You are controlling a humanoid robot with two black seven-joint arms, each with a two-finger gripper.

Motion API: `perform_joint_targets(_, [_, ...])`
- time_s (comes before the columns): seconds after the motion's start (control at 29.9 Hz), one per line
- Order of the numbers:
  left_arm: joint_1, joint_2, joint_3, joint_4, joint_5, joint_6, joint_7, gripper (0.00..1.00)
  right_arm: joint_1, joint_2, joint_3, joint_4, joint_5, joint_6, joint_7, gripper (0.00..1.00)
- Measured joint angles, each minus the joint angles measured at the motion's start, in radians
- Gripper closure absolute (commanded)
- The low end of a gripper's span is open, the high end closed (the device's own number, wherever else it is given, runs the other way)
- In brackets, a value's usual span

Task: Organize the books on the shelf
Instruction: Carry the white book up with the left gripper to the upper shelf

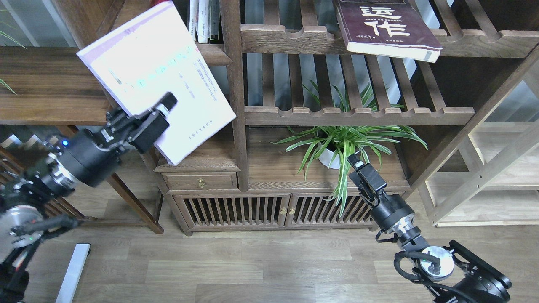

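Note:
My left gripper [165,106] is shut on the lower edge of the pale white-lavender book [156,71]. It holds the book tilted, high at the left, in front of the dark-brown shelf [214,55]. The book covers most of that shelf board and hides the red book. The larger maroon book [385,27] with white characters lies flat on the slatted rack at the upper right, its corner overhanging the rail. My right gripper [355,162] is empty, low beside the plant. It is seen edge-on, so its fingers cannot be told apart.
Thin white-spined volumes [204,21] stand upright at the right end of the shelf, against the post. A potted spider plant [341,143] sits on the low cabinet [286,176]. A dark side table [50,84] stands at the left. Slatted racks [358,113] fill the middle.

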Motion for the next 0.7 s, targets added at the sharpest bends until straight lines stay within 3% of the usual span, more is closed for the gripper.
perform_joint_targets(0.43, [-0.006, -0.055, -0.210, -0.064, 0.209, 0.004, -0.013, 1.00, 0.001, -0.003, -0.005, -0.001, -0.001, 0.000, -0.002, 0.01])
perform_joint_targets(0.7, [-0.086, -0.075, -0.231, -0.072, 0.297, 0.221, -0.036, 1.00, 0.001, -0.002, -0.012, 0.000, -0.001, 0.000, -0.003, 0.01])
